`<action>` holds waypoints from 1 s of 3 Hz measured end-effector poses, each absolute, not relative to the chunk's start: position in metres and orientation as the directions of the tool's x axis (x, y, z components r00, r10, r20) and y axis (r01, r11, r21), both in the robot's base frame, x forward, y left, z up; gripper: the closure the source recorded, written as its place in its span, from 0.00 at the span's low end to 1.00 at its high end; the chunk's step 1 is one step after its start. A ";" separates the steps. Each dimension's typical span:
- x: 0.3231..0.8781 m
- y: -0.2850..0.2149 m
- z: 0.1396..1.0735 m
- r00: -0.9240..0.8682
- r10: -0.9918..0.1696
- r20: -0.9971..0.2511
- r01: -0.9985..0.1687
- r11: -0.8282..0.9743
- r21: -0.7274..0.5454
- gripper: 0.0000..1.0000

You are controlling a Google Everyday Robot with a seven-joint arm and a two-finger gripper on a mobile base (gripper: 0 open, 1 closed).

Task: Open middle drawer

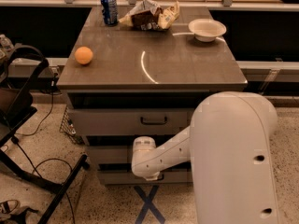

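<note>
The grey cabinet (154,85) has three stacked drawers. The middle drawer (105,154) is a low grey front under the top drawer (112,121), and it looks pushed in. Its handle is hidden behind my arm. My gripper (148,173) is at the end of the white forearm. It sits right against the cabinet front, over the centre of the middle drawer and the upper edge of the bottom drawer (117,177). My bulky white arm (233,162) covers the right side of the drawers.
On the cabinet top stand an orange (83,55), a blue can (109,8), snack bags (149,15) and a white bowl (207,29). A black stand (28,125) and cables (42,164) are on the left. A blue tape cross (148,204) marks the floor.
</note>
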State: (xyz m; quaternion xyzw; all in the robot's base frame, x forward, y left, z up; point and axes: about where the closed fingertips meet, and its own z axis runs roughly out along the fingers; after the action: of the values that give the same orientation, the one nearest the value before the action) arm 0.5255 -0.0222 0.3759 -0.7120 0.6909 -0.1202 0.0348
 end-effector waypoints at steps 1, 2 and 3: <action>0.526 -0.022 0.384 0.016 -0.992 0.123 -0.976 -0.043 -0.216 0.80; 0.525 -0.022 0.390 0.016 -0.992 0.123 -0.976 -0.043 -0.215 1.00; 0.523 -0.024 0.391 0.014 -0.993 0.120 -0.975 -0.040 -0.217 1.00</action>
State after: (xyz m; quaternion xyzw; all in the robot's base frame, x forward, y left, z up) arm 0.5230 -0.0236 0.3908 -0.7110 0.6920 -0.1195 0.0363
